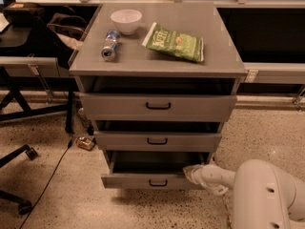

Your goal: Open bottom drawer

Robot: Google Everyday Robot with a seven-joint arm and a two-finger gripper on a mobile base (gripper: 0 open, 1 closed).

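The bottom drawer (133, 181) is the lowest of the grey cabinet's three drawers, with a short grey front and a small black bar handle (157, 183). It stands pulled out a little, with a dark gap showing above its front. My gripper (190, 172) is at the drawer's right end, at the top edge of the front, on the end of my white arm (267, 194) that reaches in from the lower right.
The middle drawer (157, 140) and top drawer (157, 106) sit above. On the cabinet top lie a white bowl (126, 21), a can (110, 46) on its side and a green chip bag (175, 42). A chair base (19, 156) and cable lie left.
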